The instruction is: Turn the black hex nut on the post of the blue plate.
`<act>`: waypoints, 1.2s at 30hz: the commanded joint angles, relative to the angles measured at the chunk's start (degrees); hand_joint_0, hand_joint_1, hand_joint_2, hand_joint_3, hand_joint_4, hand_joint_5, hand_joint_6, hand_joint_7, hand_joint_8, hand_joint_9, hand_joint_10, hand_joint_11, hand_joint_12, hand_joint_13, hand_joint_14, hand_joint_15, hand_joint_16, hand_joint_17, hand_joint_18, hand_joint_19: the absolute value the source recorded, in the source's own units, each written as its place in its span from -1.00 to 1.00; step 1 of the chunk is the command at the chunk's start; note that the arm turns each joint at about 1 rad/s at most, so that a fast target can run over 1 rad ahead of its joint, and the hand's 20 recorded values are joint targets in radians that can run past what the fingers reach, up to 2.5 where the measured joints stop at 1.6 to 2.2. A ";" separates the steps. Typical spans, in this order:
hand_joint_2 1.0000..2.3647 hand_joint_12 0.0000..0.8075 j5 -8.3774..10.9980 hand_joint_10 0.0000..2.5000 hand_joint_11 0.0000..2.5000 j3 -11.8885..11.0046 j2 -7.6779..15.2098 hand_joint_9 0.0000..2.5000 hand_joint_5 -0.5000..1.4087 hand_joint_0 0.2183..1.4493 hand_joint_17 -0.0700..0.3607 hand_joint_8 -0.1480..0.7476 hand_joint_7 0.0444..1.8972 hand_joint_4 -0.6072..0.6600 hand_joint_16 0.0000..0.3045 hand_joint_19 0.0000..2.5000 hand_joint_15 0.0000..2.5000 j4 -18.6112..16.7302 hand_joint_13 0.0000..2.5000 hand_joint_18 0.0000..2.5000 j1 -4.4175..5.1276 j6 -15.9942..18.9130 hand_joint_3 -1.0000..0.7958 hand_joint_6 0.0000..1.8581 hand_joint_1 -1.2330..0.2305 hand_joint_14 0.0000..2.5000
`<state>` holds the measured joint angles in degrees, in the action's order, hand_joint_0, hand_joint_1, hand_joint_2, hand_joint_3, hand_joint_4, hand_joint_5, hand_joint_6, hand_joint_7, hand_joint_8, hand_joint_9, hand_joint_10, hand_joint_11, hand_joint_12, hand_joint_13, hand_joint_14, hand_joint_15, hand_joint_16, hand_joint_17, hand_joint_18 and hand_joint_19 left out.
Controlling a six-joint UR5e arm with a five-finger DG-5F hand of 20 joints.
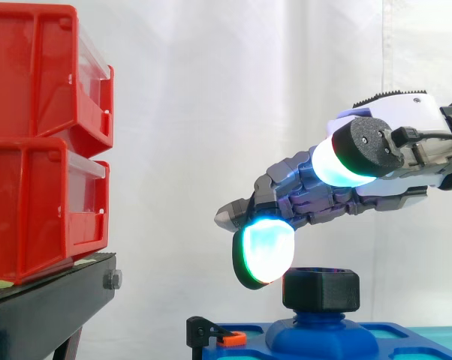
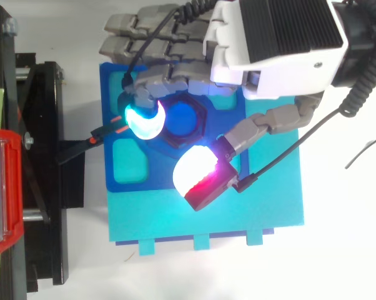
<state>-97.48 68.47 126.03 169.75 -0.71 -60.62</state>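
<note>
The black hex nut (image 1: 321, 289) sits on the post of the blue plate (image 1: 406, 339); from above, the nut (image 2: 200, 107) rings the blue post top. My hand (image 1: 395, 124) reaches in from the right and hovers over the nut, open. One cyan-glowing fingertip (image 1: 265, 251) hangs just left of the nut, level with its top edge, and close to its left rim in the top view (image 2: 144, 120). The thumb pad (image 2: 200, 172) is off to the nut's near right and, in the side view, well above it. Nothing is held.
Two stacked red bins (image 1: 38, 142) stand on a black stand (image 1: 46, 307) at the left. A black clamp with an orange trigger (image 2: 107, 131) grips the plate's left edge. The blue plate has teal pockets (image 2: 130, 160) and lies on a teal base (image 2: 238, 212).
</note>
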 commanded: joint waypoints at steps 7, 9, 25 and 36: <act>-1.00 -0.14 -2.28 -1.00 -1.00 0.00 0.01 -0.89 -0.65 -0.54 -0.17 -0.12 0.14 0.43 -0.68 -0.89 -1.00 -0.29 -1.00 -1.00 -1.84 -0.02 -0.44 -0.46 0.35 -1.00; -1.00 -0.13 -2.72 -1.00 -1.00 0.00 0.01 -0.89 -0.65 -0.54 -0.17 -0.12 0.14 0.43 -0.68 -0.88 -1.00 -0.29 -1.00 -1.00 -2.19 -0.02 -0.44 -0.46 0.35 -1.00; -1.00 -0.13 -6.15 -1.00 -1.00 0.00 0.01 -0.89 -0.65 -0.54 -0.17 -0.12 0.14 0.43 -0.68 -0.88 -1.00 -0.29 -1.00 -1.00 -4.65 -0.11 -0.44 -0.46 0.34 -1.00; -1.00 -0.14 -7.55 -1.00 -1.00 0.00 -0.08 -0.88 -0.65 -0.54 -0.17 -0.11 0.13 0.43 -0.68 -0.88 -1.00 -0.29 -1.00 -1.00 -5.26 -0.02 -0.44 -0.46 0.34 -1.00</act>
<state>-104.85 68.45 125.95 169.45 -5.90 -60.65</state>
